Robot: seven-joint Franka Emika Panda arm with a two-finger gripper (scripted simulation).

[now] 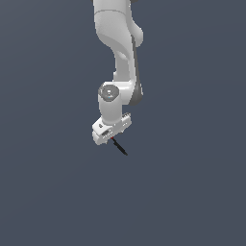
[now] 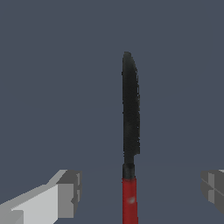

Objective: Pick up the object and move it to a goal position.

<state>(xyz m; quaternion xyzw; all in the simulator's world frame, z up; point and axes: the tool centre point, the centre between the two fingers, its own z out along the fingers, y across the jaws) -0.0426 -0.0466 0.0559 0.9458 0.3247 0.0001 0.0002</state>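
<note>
The one object [image 2: 130,131], black with a red end, lies between the two fingers [image 2: 65,194] of the single white pincer [image 1: 112,136], touching neither; the pincer stands wide; in the exterior view the object [image 1: 120,147] sits at frame centre, slanting out beneath the pincer toward the lower right.

The exterior view looks from far off and high up at the white arm [image 1: 117,72] over a plain grey floor. The wrist view sits very near, looking out between the grey fingertips [image 2: 70,193]. Both views show the black and red knife [image 2: 130,131]
</note>
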